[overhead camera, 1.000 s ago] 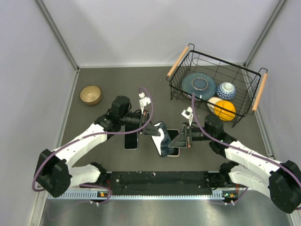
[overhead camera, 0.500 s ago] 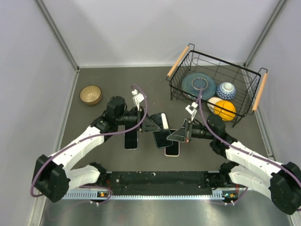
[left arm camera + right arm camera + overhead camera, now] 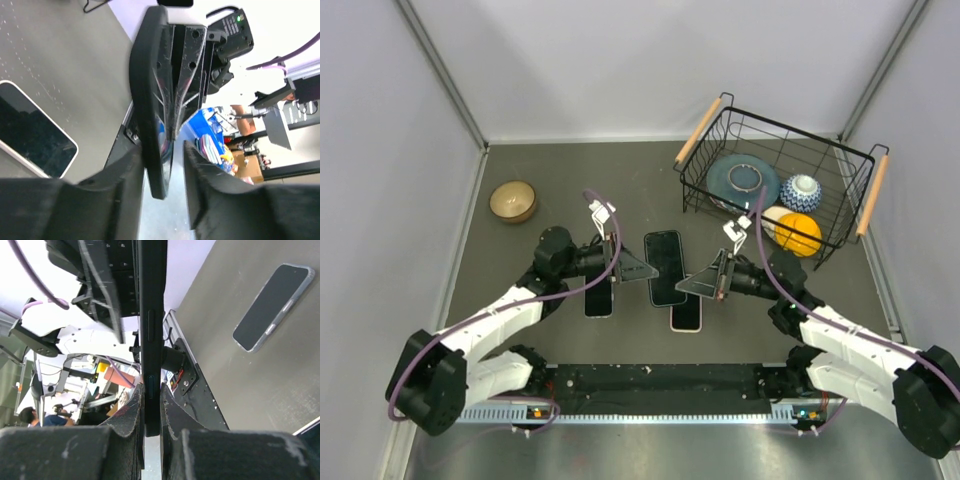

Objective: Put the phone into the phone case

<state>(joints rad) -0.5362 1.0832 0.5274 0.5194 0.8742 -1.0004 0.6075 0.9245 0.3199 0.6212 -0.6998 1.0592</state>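
Right wrist view, right fingers (image 3: 131,426): pinched narrow on the black phone (image 3: 665,266) edge, mid-table.
Left fingers (image 3: 119,201): partly open astride that phone, a gap showing.
Phones: three; white-rimmed phone (image 3: 686,314) and left phone (image 3: 599,304) lie flat on the table (image 3: 540,165).

A robotics lab: a grey bench (image 3: 560,180) boxed in by plain white panels (image 3: 650,60), with a metal mounting rail (image 3: 650,411) along its near edge. Beyond are blue storage bins (image 3: 212,117) and a person (image 3: 27,416) among equipment stands.

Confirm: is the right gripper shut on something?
Shut: the right gripper pinches a thin black slab between its fingers; phone or case, cannot tell.
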